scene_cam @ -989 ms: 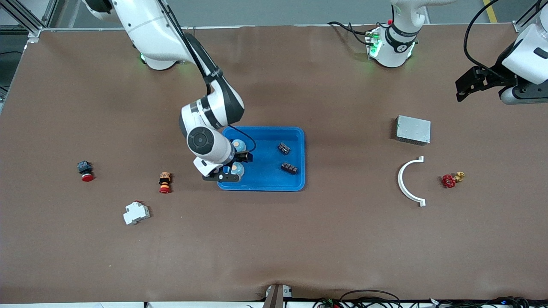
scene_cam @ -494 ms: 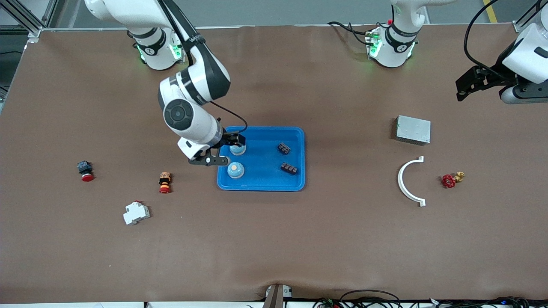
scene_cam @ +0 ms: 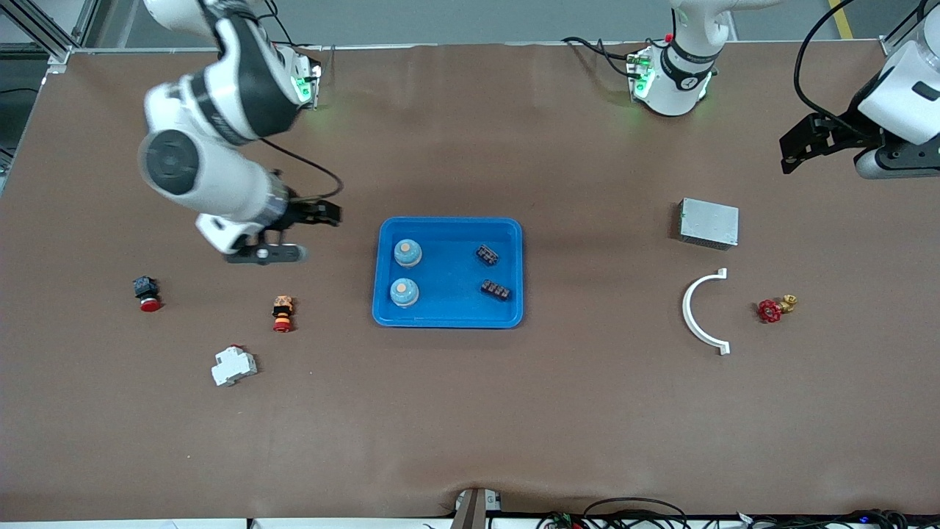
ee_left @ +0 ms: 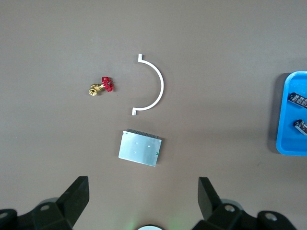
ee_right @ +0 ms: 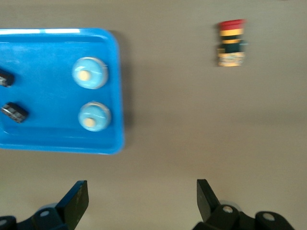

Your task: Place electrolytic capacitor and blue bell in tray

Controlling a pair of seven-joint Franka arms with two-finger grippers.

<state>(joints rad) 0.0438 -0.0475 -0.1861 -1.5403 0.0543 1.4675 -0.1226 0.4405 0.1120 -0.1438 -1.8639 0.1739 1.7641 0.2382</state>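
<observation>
The blue tray (scene_cam: 448, 317) lies mid-table. In it stand two blue bells (scene_cam: 407, 253) (scene_cam: 404, 292) and two small dark parts (scene_cam: 487, 255) (scene_cam: 496, 289). My right gripper (scene_cam: 296, 234) is open and empty, over bare table beside the tray toward the right arm's end. Its wrist view shows the gripper (ee_right: 141, 201), the tray (ee_right: 53, 136), both bells (ee_right: 89, 73) (ee_right: 94, 116) and the dark parts (ee_right: 14, 111). My left gripper (scene_cam: 808, 143) is open and empty, waiting over the left arm's end of the table. It also shows in its wrist view (ee_left: 142, 199).
Toward the right arm's end lie a red button (scene_cam: 147, 294), a red-and-yellow button (scene_cam: 283, 314) and a white breaker (scene_cam: 233, 365). Toward the left arm's end lie a grey metal box (scene_cam: 709, 222), a white arc (scene_cam: 701, 312) and a red valve (scene_cam: 772, 308).
My right gripper has left the bell nearer the front camera standing in the tray, and has risen and swung away toward the right arm's end. The left arm has not moved.
</observation>
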